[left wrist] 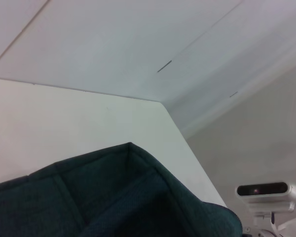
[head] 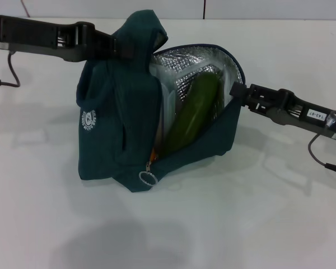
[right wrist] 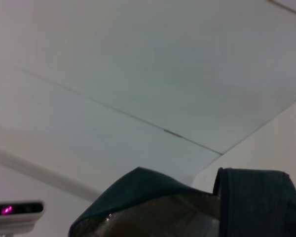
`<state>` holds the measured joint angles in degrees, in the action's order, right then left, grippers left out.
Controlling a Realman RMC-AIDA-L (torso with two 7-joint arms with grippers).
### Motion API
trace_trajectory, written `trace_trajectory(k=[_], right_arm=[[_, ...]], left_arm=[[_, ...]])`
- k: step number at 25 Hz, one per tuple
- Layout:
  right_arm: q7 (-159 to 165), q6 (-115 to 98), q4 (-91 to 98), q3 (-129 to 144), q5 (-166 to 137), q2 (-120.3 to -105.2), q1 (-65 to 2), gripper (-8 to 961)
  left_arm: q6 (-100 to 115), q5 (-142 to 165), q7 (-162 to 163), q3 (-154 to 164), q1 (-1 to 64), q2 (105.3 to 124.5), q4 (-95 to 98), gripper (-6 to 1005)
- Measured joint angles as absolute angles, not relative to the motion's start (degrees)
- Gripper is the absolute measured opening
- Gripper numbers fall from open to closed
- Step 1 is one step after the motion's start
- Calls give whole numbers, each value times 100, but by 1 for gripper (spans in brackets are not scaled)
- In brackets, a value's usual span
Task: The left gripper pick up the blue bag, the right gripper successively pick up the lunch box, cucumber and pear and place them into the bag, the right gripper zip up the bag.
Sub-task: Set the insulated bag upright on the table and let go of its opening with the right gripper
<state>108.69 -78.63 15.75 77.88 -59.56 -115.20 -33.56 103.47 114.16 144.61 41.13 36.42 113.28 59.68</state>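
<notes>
Head view: left gripper (head: 125, 49), jaws clamped on blue bag (head: 115, 129) top; bag stands on desk (head: 257, 224); cucumber (head: 193, 115) inside; right gripper (head: 235, 91) at bag's open rim, jaws' state untellable.
Left wrist view: bag fabric only.
Right wrist view: bag's foil lining (right wrist: 153, 219).
Risk: cucumber lies by open zip, may jam zipper pull (head: 148, 177).

Blue bag (head: 109, 134) stands centre frame on white table (head: 241, 224), mouth open toward the right w/ silver lining showing. Cucumber (head: 193, 115) leans inside, tip up near the rim. Left gripper (head: 126, 49) comes in from upper left, clamped on bag's top fabric. Right gripper (head: 237, 91) reaches from right edge, tip at the bag's right rim; fingers not clear. Zip pull ring (head: 148, 178) hangs at bag's lower front.
</notes>
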Motion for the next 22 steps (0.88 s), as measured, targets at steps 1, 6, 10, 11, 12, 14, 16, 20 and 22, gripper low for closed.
trace_trajectory(k=[1,6,10,11,12,14,16,20,22], right_arm=[[10800,-7882,1580,7781,-5961,-11524,-3354,638],[10726,-7889,1582,7778,-5961,-11533,-3353,409],[10614,-7887,1582,7773,-5933,-11531,-3355,242],[10614,-7887,1582,7773,-5933,-11531,-3355,204],[10586,-7889,1582,7767,-5930,-11531,-3354,165],[10462,-7914,1588,7746,-5916,-11531,-3342,118],[10186,-8060,1649,7685,-5901,-11514,-3294,99],[9815,-8660,1884,7339,-5898,-11405,-3089,63],[9747,-9003,2124,7152,-5912,-11329,-2905,44]], left_arm=[[10349,11416,14459,4114,3643,11332,5968,52],[10358,11416,14458,4121,3665,11345,5968,52],[10362,11418,14458,4131,3666,11355,5968,52],[10362,11418,14458,4131,3666,11355,5968,52],[10362,11418,14458,4131,3665,11357,5968,52],[10362,11418,14458,4137,3665,11363,5968,52],[10362,11418,14460,4160,3666,11379,5968,52],[10362,11288,14482,4263,3678,11435,5959,52],[10362,11073,14484,4444,3712,11450,5866,52]])
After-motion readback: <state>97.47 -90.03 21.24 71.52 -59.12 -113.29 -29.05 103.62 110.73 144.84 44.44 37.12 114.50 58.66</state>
